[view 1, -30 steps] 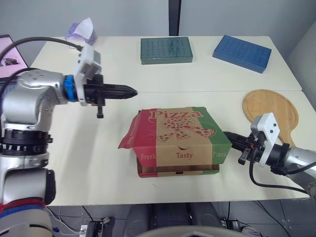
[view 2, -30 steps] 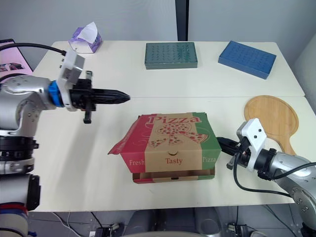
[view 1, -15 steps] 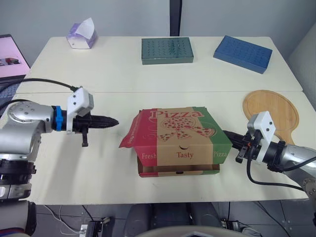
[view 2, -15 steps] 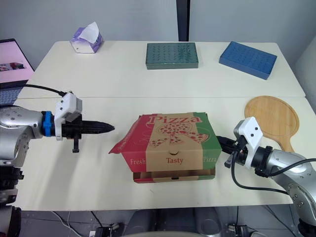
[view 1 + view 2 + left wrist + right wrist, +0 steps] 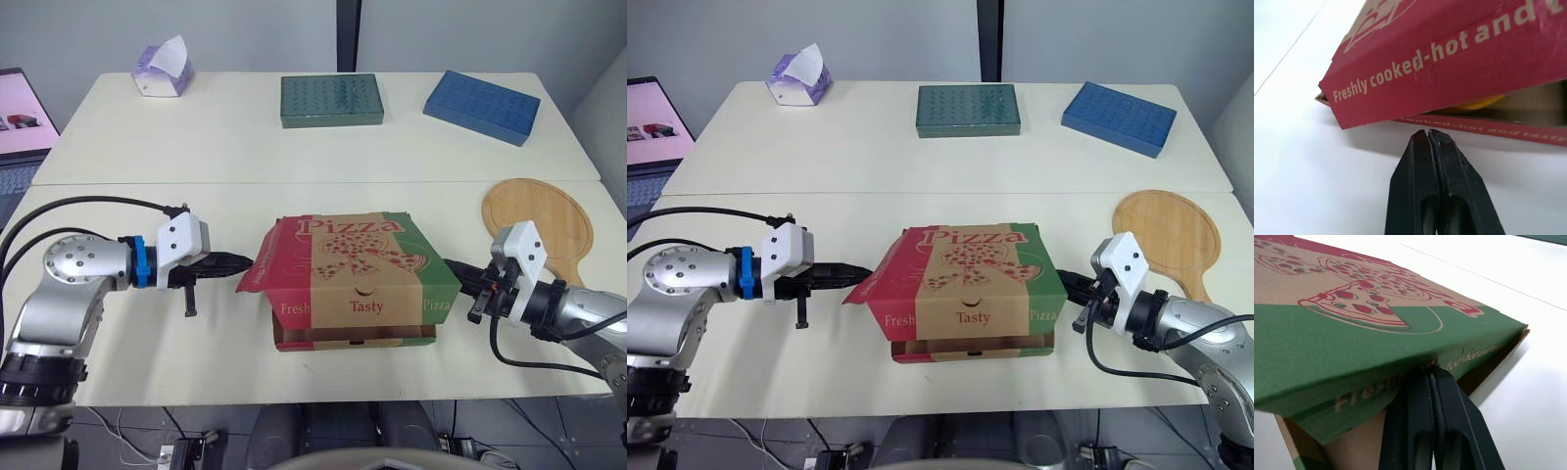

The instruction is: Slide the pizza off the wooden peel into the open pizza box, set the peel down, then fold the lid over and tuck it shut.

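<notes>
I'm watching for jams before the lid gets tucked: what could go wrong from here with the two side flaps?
1. The red side flap splays outward at the tip of the shut left gripper; a push could crease it rather than tuck it in.
2. The shut right gripper sits at the edge of the green side flap, which hangs inside the box wall; pressing may jam it there.
3. Uneven pushes might slide the pizza box sideways.

We record the pizza box (image 5: 358,274) as matt printed cardboard, its inner face plain brown. The peel (image 5: 537,220) is smooth pale wood with visible grain. The surface (image 5: 245,147) is smooth, matt off-white. On the left hand (image 5: 1428,134), the fingers (image 5: 1410,196) appear matt black plastic.
</notes>
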You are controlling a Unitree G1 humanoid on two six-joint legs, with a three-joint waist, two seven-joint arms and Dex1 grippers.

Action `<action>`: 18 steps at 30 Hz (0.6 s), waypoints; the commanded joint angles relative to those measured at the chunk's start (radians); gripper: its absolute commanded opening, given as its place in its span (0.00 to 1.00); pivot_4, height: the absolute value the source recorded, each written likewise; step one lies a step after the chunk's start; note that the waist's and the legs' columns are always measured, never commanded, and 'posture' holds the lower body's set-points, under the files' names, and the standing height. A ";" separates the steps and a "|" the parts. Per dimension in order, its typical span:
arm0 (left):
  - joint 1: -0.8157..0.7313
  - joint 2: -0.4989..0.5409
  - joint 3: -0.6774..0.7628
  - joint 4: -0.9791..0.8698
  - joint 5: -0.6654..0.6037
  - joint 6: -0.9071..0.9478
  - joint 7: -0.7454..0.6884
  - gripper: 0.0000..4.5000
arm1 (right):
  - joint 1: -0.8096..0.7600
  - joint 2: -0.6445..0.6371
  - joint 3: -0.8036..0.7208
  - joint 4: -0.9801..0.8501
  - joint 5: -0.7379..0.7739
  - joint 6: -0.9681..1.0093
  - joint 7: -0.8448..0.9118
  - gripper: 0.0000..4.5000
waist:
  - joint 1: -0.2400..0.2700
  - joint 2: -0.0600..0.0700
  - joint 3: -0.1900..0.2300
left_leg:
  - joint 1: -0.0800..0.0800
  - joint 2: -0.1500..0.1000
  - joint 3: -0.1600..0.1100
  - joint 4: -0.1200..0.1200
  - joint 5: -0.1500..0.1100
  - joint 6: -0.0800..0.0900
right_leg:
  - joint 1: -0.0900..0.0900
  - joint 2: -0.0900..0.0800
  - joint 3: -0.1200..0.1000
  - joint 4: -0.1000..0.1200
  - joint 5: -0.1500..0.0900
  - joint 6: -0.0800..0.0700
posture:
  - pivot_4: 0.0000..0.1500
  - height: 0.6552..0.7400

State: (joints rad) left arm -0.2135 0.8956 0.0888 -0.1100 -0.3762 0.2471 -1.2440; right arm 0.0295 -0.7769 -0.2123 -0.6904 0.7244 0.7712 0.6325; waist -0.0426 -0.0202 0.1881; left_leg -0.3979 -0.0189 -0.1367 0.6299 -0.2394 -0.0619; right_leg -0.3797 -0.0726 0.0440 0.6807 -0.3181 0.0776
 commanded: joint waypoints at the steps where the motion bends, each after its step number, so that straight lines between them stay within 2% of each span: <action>1: 0.023 -0.002 0.083 -0.055 -0.039 0.026 0.058 0.13 | 0.000 -0.007 -0.021 -0.017 0.003 -0.019 0.010 0.00 | 0.001 0.000 0.000 | 0.000 0.000 0.000 0.000 0.000 0.000 | 0.000 0.000 0.000 0.000 0.000 0.000 | 1.00 1.00; 6: 0.095 -0.054 0.115 -0.140 -0.070 0.001 0.107 0.47 | 0.001 -0.009 -0.022 -0.014 0.002 -0.020 0.014 0.00 | 0.002 0.000 0.000 | 0.000 0.000 0.000 0.000 0.000 0.000 | 0.000 0.000 0.000 0.000 0.000 0.000 | 1.00 1.00; 14: 0.151 -0.150 0.068 -0.204 0.016 -0.101 0.219 0.47 | -0.004 -0.011 -0.018 -0.009 0.003 -0.019 0.019 0.00 | 0.013 0.000 0.000 | 0.001 0.000 0.001 0.000 0.000 0.000 | 0.002 0.000 0.000 -0.001 0.000 0.000 | 1.00 1.00; 18: 0.195 -0.168 0.081 -0.182 0.063 -0.208 0.237 0.47 | -0.005 -0.012 -0.019 -0.010 0.006 -0.017 0.019 0.00 | 0.012 0.000 0.000 | 0.001 0.000 0.000 0.000 0.000 0.000 | 0.002 0.000 0.000 -0.001 0.000 0.000 | 1.00 1.00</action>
State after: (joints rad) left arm -0.0303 0.7358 0.1561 -0.2725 -0.3269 0.0935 -1.0151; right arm 0.0301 -0.7793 -0.2129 -0.6814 0.7245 0.7710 0.6399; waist -0.0308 -0.0201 0.1878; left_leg -0.3963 -0.0191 -0.1360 0.6301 -0.2394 -0.0619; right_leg -0.3781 -0.0727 0.0444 0.6801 -0.3180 0.0775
